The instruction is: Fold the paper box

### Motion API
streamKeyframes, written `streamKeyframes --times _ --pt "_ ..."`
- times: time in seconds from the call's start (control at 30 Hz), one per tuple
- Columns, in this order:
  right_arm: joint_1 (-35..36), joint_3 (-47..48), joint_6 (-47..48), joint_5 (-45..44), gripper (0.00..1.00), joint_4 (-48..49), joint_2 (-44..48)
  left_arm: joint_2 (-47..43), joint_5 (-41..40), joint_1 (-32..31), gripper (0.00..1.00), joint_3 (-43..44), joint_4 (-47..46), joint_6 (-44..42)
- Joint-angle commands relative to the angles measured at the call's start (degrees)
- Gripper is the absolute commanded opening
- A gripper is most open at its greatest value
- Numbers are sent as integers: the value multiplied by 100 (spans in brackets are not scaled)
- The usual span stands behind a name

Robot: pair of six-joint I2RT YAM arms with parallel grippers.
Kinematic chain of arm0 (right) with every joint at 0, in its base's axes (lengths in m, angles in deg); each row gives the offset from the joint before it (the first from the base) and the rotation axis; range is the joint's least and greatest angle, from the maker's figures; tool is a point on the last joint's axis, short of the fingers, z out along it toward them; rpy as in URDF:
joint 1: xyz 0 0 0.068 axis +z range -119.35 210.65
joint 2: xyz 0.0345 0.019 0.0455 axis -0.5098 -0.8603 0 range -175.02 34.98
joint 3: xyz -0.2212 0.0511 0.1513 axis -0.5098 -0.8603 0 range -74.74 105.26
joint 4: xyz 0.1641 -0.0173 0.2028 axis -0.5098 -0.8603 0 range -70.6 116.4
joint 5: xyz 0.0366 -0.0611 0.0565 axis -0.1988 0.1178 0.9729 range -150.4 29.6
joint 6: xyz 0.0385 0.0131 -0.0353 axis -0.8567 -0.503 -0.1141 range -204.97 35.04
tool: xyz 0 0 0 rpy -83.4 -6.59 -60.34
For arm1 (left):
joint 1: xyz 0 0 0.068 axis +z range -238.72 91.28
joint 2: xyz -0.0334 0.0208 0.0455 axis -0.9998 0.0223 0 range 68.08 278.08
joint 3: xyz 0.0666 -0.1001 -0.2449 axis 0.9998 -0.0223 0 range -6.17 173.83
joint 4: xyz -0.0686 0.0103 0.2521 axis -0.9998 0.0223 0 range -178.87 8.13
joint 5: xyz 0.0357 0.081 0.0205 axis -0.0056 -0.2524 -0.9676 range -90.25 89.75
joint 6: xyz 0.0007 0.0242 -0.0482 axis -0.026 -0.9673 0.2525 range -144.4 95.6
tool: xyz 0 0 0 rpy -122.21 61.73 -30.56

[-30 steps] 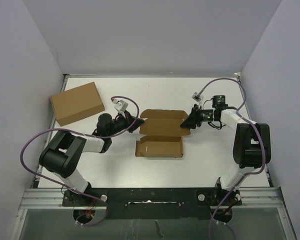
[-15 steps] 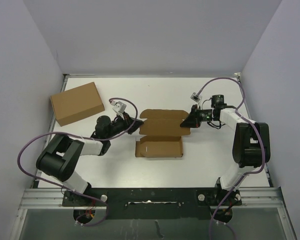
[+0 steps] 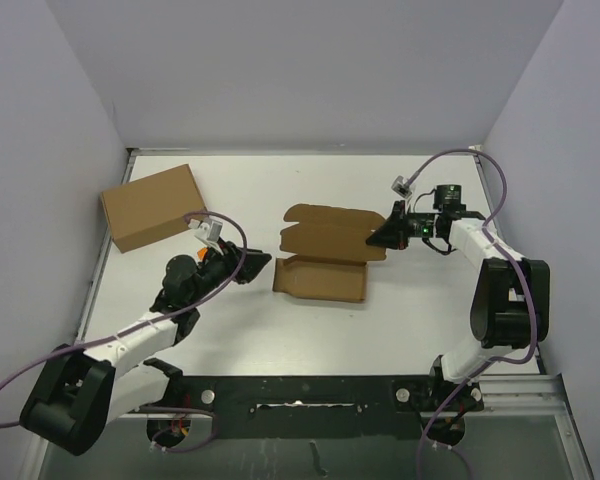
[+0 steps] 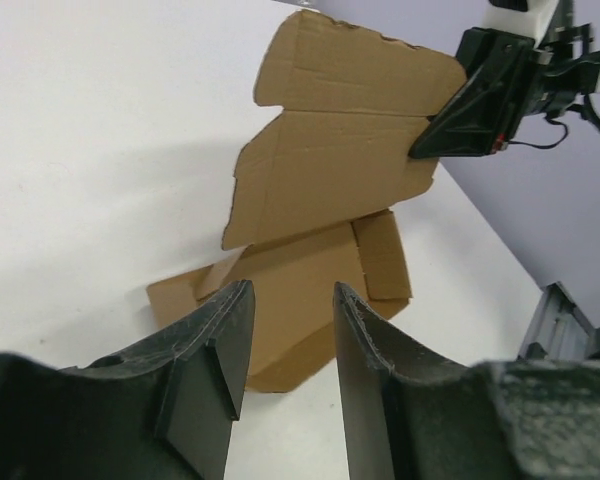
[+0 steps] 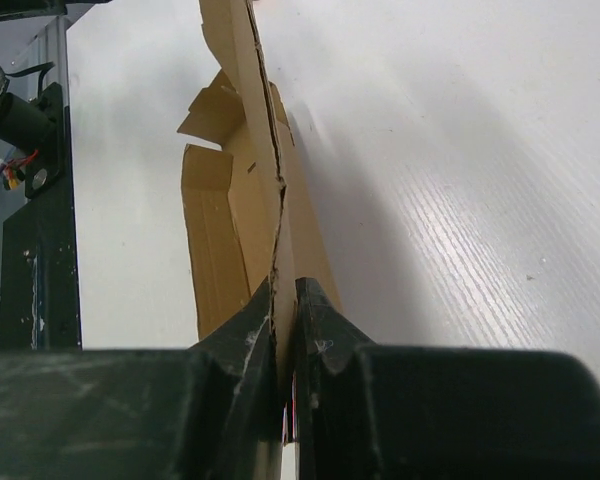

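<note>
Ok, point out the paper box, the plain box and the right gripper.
paper box (image 3: 328, 240): top view, its far panel.
plain box (image 3: 155, 206): top view, centre of its top face.
right gripper (image 3: 371, 238): top view, between its jaws, shut on the paper box's edge.

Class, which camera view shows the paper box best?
Top view: the whole box lies in sight. Left wrist has it partly behind the left claw; right wrist sees it edge-on, pinched in the right claw.
</note>
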Motion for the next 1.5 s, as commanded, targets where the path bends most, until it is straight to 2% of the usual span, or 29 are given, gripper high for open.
streamKeyframes --times 0.0,0.1,0.2,0.27,0.63,0.97,1.27,1.47 --pt "2 -9 47 287 0 193 203 -368 -39 -220 35 -134 266 582" --pt "6 -9 21 286 0 201 215 -166 -233 -449 25 -101 254 592" --pt "6 -16 -2 297 0 215 235 262 -278 -489 8 182 318 459" --pt "6 -17 -11 299 0 223 237 531 -382 -506 0 438 540 325" --pt "7 -9 -33 317 0 224 202 1860 -619 -661 0 1185 488 41" --pt "2 -9 -33 317 0 224 148 1831 -1393 -645 1 1210 1028 -97" --pt "16 -9 -37 317 0 212 165 2189 -1486 -648 3 1553 1142 -312" --pt "13 -9 -41 313 0 215 158 2489 -949 -653 1 1716 860 -347"
